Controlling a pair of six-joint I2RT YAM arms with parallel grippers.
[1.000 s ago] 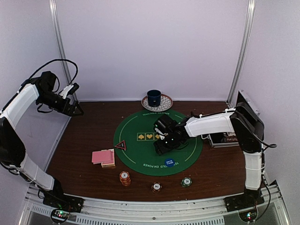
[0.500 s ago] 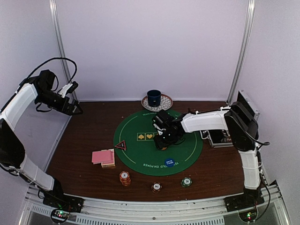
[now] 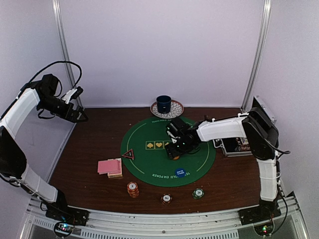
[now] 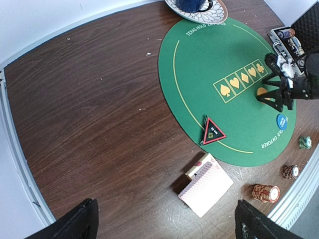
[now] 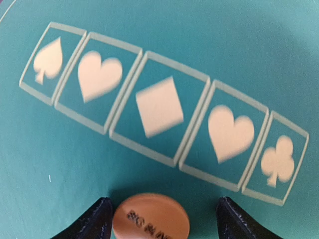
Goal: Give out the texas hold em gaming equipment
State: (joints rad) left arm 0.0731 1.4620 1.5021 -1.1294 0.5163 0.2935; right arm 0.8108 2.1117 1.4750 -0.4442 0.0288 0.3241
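My right claw (image 5: pixel 163 210) is low over the middle of the felt mat (image 3: pixel 144 164). Its jaws are spread, and the orange marker disc (image 5: pixel 151 219) lies flat between them, just beneath the printed row of suits. I see mat on both sides of the disc, more at the right finger, so I read it as straddled but not pinched. Whether the claw is setting it down or about to take it, I cannot say.

The blue marker disc (image 3: pixel 180 172) rests near the mat's rim at 5 o'clock, and the triangle marker (image 3: pixel 128 154) sits on the rim at 9 o'clock. These look like dealt-out seat positions. Off the mat at 8 o'clock the pink-backed cards (image 3: pixel 110 167) lie on the worktop (image 3: pixel 89 144), probably a supply pile. The orange chips (image 3: pixel 132 189), red chips (image 3: pixel 166 198) and green chips (image 3: pixel 198 192) form an arc from 7 to 5 o'clock, well apart, like stakes for separate players.

My left claw (image 4: pixel 165 203) hangs high at 10 o'clock, wide open and empty, I judge parked out of the way.
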